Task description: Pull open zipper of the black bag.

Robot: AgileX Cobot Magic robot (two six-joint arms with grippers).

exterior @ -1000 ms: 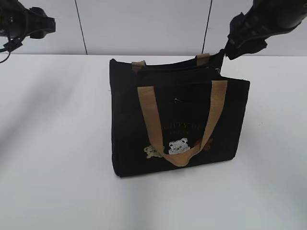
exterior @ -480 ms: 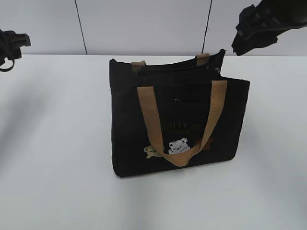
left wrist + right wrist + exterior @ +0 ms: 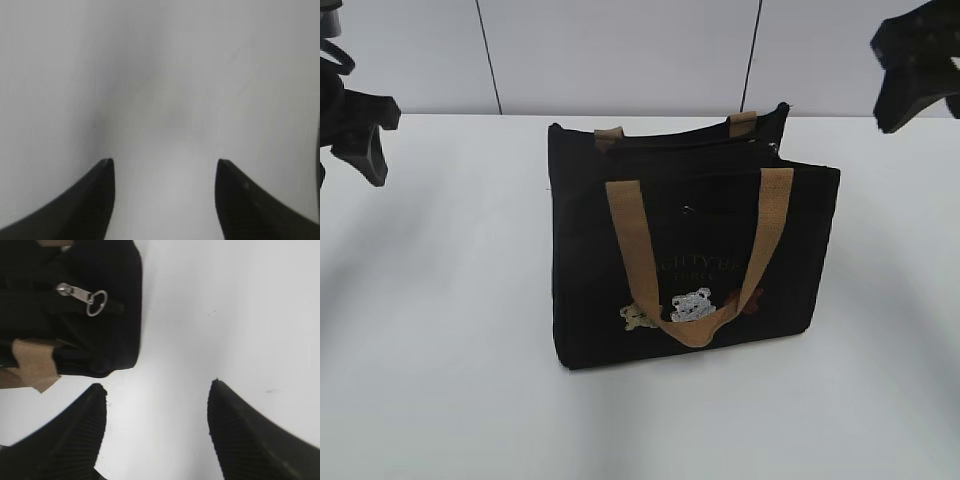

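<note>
Exterior view: left hand (image 3: 355, 135) spread, empty, above smooth white table (image 3: 440, 400). Boxy black bag (image 3: 690, 260), matte fabric, stands mid-table; silver zipper (image 3: 82, 294) tab with oval loop lies atop. Right hand (image 3: 156, 390) spread, empty.

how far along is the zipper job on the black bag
Neither gripper is on the bag. The black bag stands upright on the white table. In the right wrist view the silver pull tab lies flat at the bag's end, untouched. The right gripper hangs open above the table beside that end; the left gripper is open over bare table. Whether the zipper is open cannot be told. Nothing is in hand.
</note>
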